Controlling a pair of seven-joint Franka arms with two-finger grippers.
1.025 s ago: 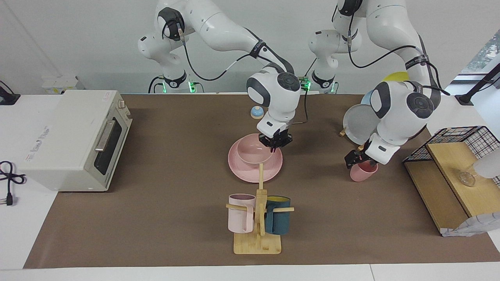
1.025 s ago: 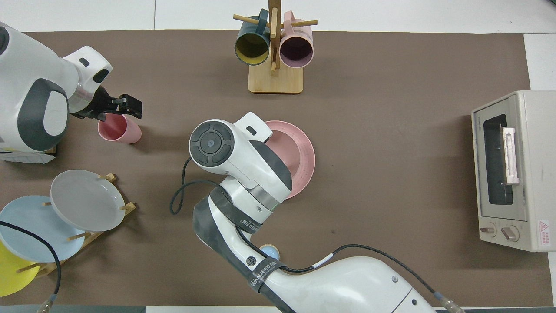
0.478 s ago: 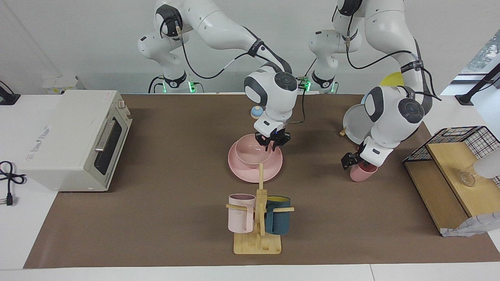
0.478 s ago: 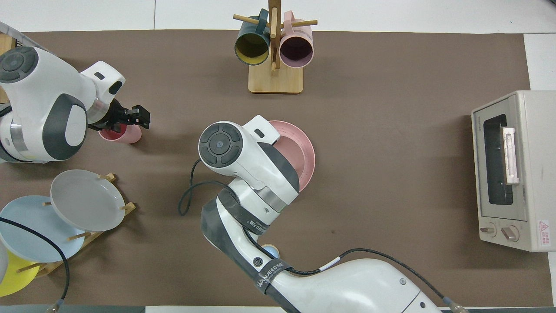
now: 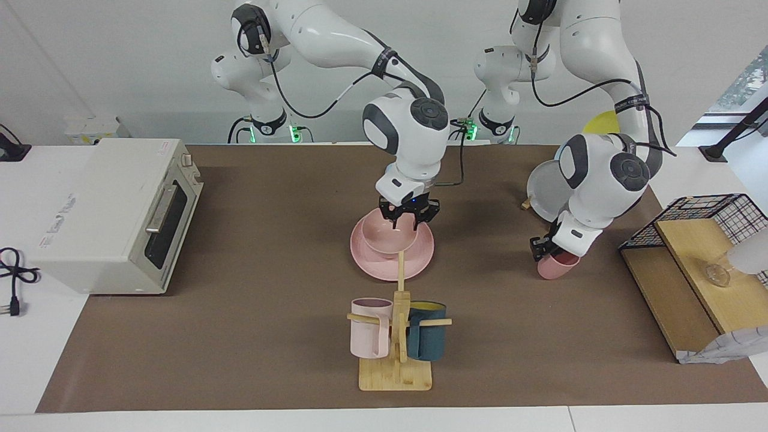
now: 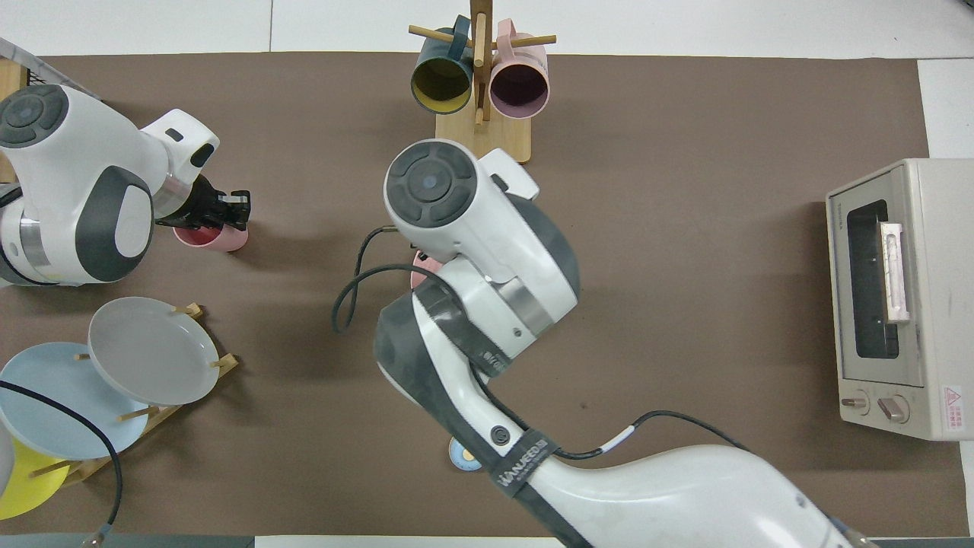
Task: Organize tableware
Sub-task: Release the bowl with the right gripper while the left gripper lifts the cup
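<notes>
The pink bowl (image 5: 387,239) sits on the pink plate (image 5: 393,264) at the middle of the table. My right gripper (image 5: 407,221) hangs open just over the bowl's rim and holds nothing. In the overhead view the right arm hides the bowl and all but a sliver of the plate (image 6: 420,274). The pink cup (image 5: 558,267) stands upright toward the left arm's end of the table and also shows in the overhead view (image 6: 217,238). My left gripper (image 5: 545,248) is down at the cup's rim with its fingers still closing on the wall; it also shows from overhead (image 6: 224,209).
A wooden mug rack (image 5: 396,372) with a pale pink and a dark blue mug stands farther from the robots than the plate. A toaster oven (image 5: 120,210) is at the right arm's end. A rack of grey, blue and yellow plates (image 6: 152,350) and a wire shelf (image 5: 696,258) are at the left arm's end.
My right gripper has lifted off the bowl's rim and swung over the bowl, open. My left gripper has come down onto the cup and its fingers have narrowed on the rim.
</notes>
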